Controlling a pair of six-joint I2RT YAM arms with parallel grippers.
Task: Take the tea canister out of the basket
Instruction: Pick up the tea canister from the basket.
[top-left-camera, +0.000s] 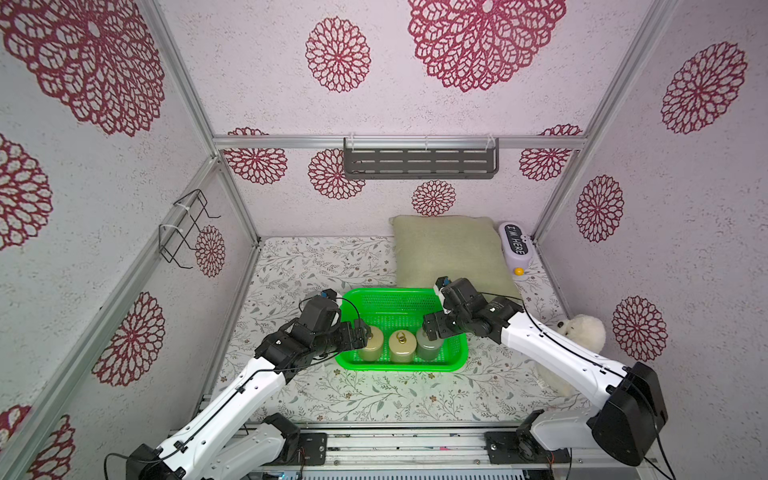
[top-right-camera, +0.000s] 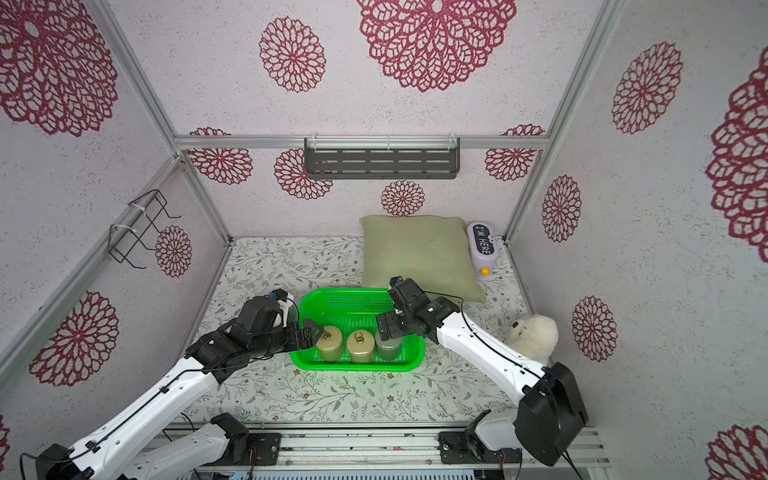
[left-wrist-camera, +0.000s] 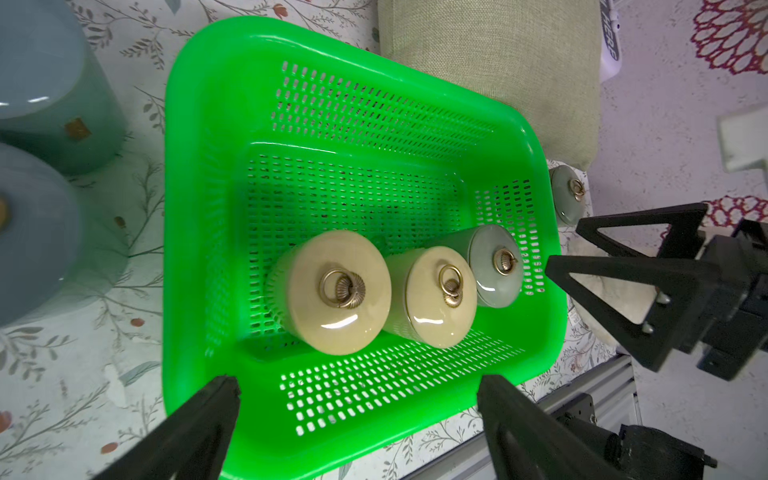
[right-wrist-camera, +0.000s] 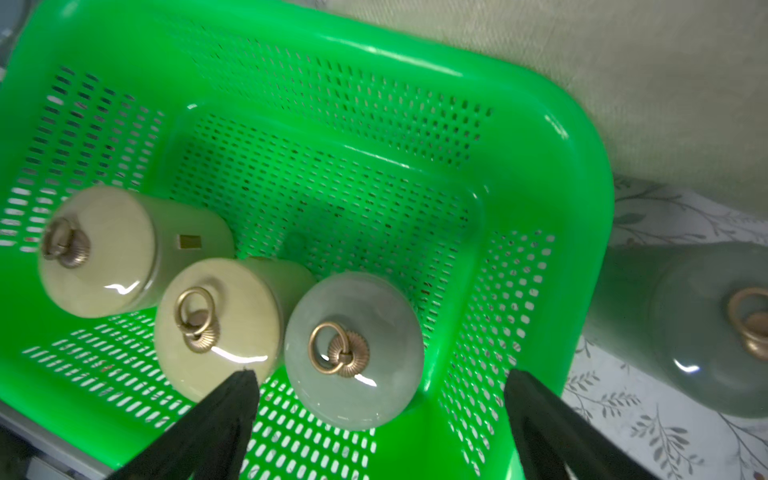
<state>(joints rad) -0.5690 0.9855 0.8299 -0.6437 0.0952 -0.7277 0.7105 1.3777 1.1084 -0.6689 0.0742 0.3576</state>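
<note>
The bright green basket (top-left-camera: 399, 293) (top-right-camera: 345, 293) stands mid-table with three lidded tea canisters in its front row, seen in both top views. Two are beige (top-left-camera: 371, 343) (top-left-camera: 402, 347) and the right one is grey-green (top-left-camera: 430, 347). My left gripper (top-left-camera: 362, 336) (left-wrist-camera: 358, 384) is open at the basket's left end, next to the left beige canister (left-wrist-camera: 336, 291). My right gripper (top-left-camera: 429, 326) (right-wrist-camera: 382, 376) is open just above the grey-green canister (right-wrist-camera: 353, 349), whose lid shows between its fingers. Neither gripper holds anything.
Two blue-grey canisters (left-wrist-camera: 45, 91) (left-wrist-camera: 33, 232) stand outside the basket by its left end, and a grey-green one (right-wrist-camera: 706, 332) by its right end. A beige pillow (top-left-camera: 449, 249) lies behind, a white plush toy (top-left-camera: 582, 332) at right, a grey shelf (top-left-camera: 419, 160) on the back wall.
</note>
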